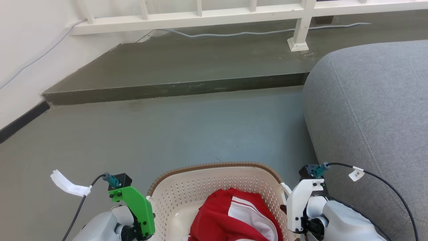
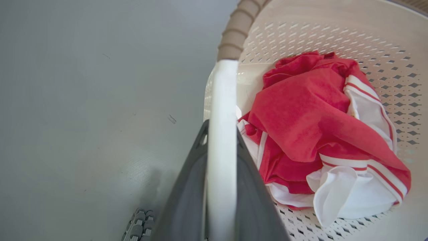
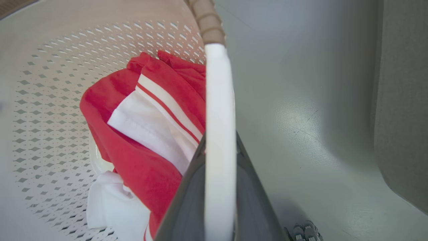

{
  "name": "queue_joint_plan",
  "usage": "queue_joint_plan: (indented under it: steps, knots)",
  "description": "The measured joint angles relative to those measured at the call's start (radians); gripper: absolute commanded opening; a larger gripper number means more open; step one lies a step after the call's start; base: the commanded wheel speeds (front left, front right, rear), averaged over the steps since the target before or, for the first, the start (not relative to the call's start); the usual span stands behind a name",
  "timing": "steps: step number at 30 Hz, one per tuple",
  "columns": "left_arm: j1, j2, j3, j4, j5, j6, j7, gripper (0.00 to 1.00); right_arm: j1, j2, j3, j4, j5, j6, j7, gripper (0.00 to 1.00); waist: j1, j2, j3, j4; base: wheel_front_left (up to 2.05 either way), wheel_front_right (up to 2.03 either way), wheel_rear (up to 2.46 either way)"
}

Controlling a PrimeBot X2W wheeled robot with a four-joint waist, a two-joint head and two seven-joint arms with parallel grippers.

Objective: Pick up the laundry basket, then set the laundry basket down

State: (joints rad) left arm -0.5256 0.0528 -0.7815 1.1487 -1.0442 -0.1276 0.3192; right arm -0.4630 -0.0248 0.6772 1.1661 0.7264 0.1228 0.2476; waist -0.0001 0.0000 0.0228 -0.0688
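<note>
Left gripper (image 2: 222, 124) & right gripper (image 3: 219, 138) both clamped on laundry basket (image 1: 214, 166) handles (image 2: 222, 87) — prob. mid-carry. Next: lower evenly to floor (image 1: 200, 134), keep level, then let go.

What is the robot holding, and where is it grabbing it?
The laundry basket, by its white side loops: the left pincer is shut on the left handle, the right pincer on the right handle.
</note>
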Motion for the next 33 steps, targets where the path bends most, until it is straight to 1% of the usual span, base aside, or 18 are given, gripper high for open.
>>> queue_joint_plan:
  steps: [24,26,33]
  knots:
    - [0.014,0.005,0.001,0.008,-0.026,0.0,0.012,0.0,0.001,-0.001,0.041,-0.007,0.033,-0.003,0.019,0.0,0.0,0.0,-0.013,-0.011,0.0,0.0,0.0]
    - [0.015,0.005,0.001,0.009,-0.028,0.0,0.012,0.0,0.001,-0.001,0.043,-0.008,0.035,-0.009,0.019,0.0,0.0,0.0,-0.014,-0.012,0.0,0.0,0.0]
    - [0.015,0.006,-0.001,0.01,-0.03,0.0,0.012,0.0,0.002,-0.002,0.051,-0.013,0.057,-0.01,0.019,0.0,0.0,0.0,-0.013,-0.017,0.0,0.0,0.0]
